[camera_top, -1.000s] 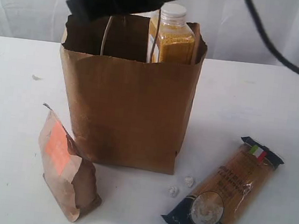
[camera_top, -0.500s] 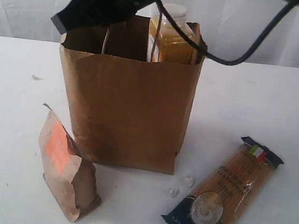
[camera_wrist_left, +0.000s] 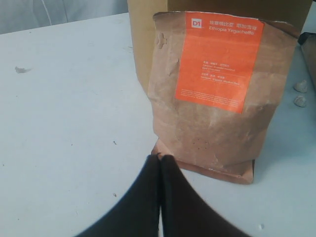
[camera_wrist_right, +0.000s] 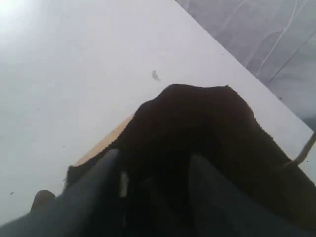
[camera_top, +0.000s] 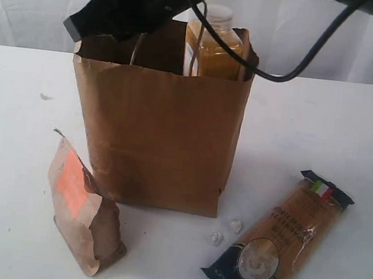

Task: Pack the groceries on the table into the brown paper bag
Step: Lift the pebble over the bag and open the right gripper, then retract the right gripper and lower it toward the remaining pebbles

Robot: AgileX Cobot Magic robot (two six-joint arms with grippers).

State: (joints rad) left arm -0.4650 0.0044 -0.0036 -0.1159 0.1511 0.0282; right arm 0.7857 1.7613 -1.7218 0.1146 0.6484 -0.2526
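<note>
The brown paper bag [camera_top: 157,133] stands upright mid-table, with the bottle of yellow granules upright inside at its back right. My right gripper [camera_top: 85,23] [camera_wrist_right: 154,158] hovers over the bag's left rim, fingers apart above the dark interior; I make out nothing between them. The small kraft pouch [camera_top: 81,205] [camera_wrist_left: 215,94] with the orange label stands front left of the bag. My left gripper [camera_wrist_left: 159,159] is shut and empty, its tips well away from the pouch. The pasta packet [camera_top: 280,238] lies flat at front right. Can, jar and carton are out of view.
Two small white crumbs [camera_top: 226,230] lie between the bag and the pasta packet. A small speck [camera_top: 45,96] sits on the white table [camera_top: 16,154] at far left. A black cable [camera_top: 311,49] hangs from the right arm above the bag.
The right arm dropped lower and shifted left over the bag's left rim, then held nearly still. The bag, pouch and pasta packet have not moved.
</note>
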